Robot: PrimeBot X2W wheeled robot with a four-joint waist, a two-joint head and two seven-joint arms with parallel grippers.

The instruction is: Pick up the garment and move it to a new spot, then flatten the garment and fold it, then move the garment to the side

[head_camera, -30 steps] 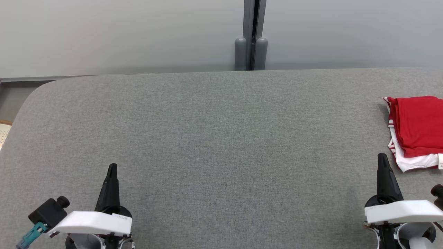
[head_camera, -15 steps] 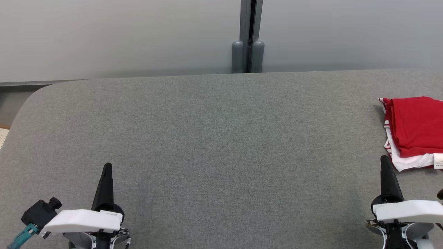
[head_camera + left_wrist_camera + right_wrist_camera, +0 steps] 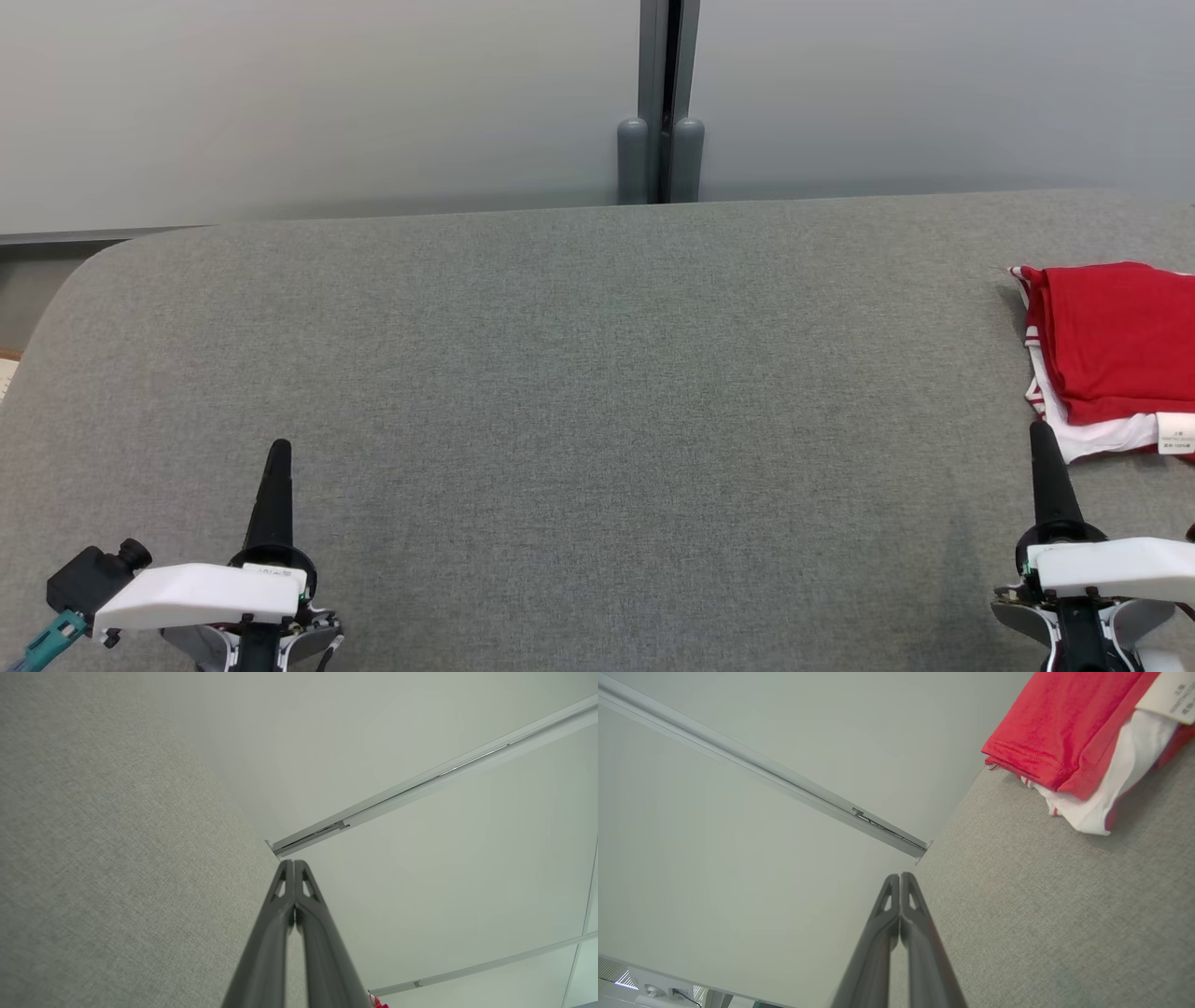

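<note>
Tabletop (image 3: pixel 597 373) first. In the head view it's a wide grey woven-fabric top, with its rounded corner far to the left of the garment (image 3: pixel 1116 345). Behind it is a plain pale wall (image 3: pixel 327 93) with a grey double post (image 3: pixel 660 140) in the middle. The garment is a folded red and white piece lying flat at the right edge, partly cut off by the frame, with a white label (image 3: pixel 1176 434) on its near side. Left of the garment is one long stretch of open grey cloth, so loads of room to move. The right claw (image 3: pixel 1041 434) sits just on the near side of the garment's near left corner, tip close but apart from it, fingers pressed together on nothing. The left claw (image 3: pixel 277 453) is way across from the garment, also pinched together and carrying nothing. Both point toward the wall.

Left wrist view: the fingers meet at the tips, with cloth on one side and wall with a pale metal rail (image 3: pixel 420 784) on the other. A tiny red scrap of the garment shows at the bottom edge.

Right wrist view: the fingers are tip to tip and the garment is up in the top right corner, with grey cloth between it and the claw.
</note>
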